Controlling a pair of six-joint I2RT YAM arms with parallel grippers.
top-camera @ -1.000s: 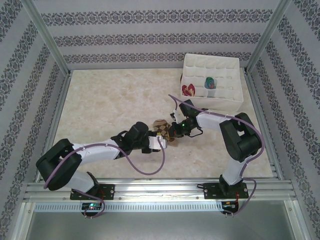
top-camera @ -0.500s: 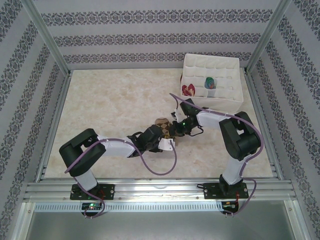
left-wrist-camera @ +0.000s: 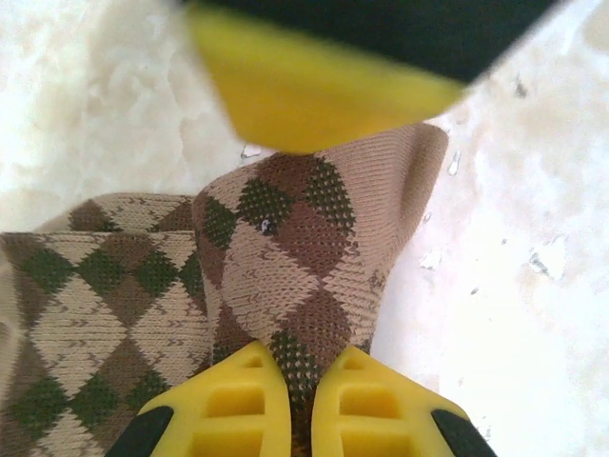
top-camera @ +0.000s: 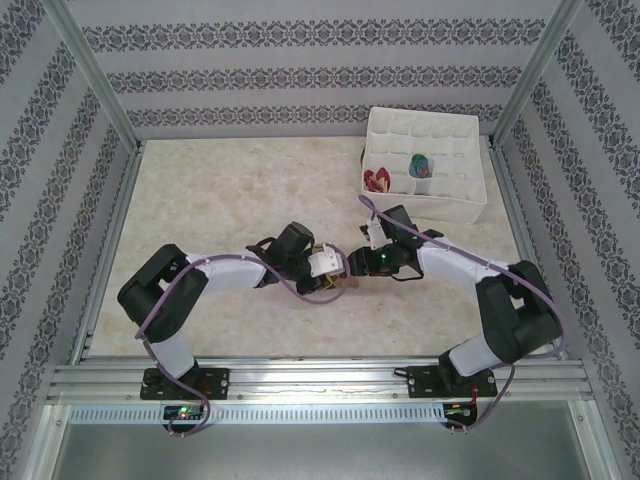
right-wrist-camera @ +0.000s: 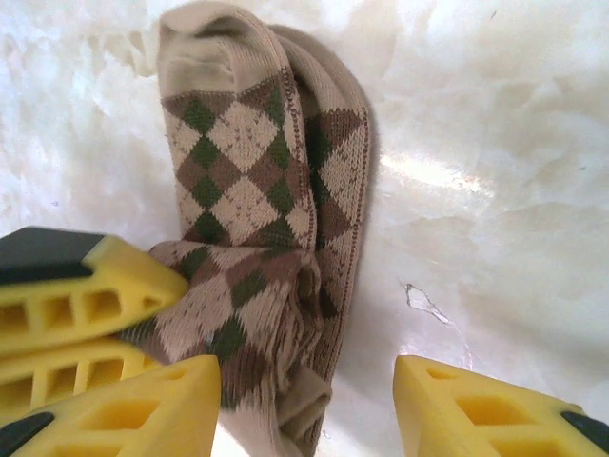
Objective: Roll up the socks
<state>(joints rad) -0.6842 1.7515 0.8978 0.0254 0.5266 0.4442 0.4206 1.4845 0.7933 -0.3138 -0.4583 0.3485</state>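
Note:
The brown-tan argyle sock (left-wrist-camera: pixel 285 248) lies folded on the marble table. My left gripper (left-wrist-camera: pixel 300 369) is shut on a pinch of its fabric at the folded end. In the right wrist view the sock (right-wrist-camera: pixel 257 190) runs away from me, bunched at the near end. My right gripper (right-wrist-camera: pixel 306 376) is open and straddles that bunched end without gripping it, and the left gripper's yellow fingers (right-wrist-camera: pixel 90 286) show at the left. From above, the left gripper (top-camera: pixel 338 275) and right gripper (top-camera: pixel 356 264) meet mid-table and hide most of the sock. Two more socks sit rolled in the box, a peach-and-red one (top-camera: pixel 377 180) and a striped one (top-camera: pixel 421 165).
A white divided organiser box (top-camera: pixel 445 208) stands at the back right of the table. Metal frame rails (top-camera: pixel 300 372) run along the near edge and the sides. Bare marble stretches to the left and behind the arms.
My left gripper closed on the argyle sock and shifted right. My right gripper let go of the sock and opened, and its arm swung out to the right.

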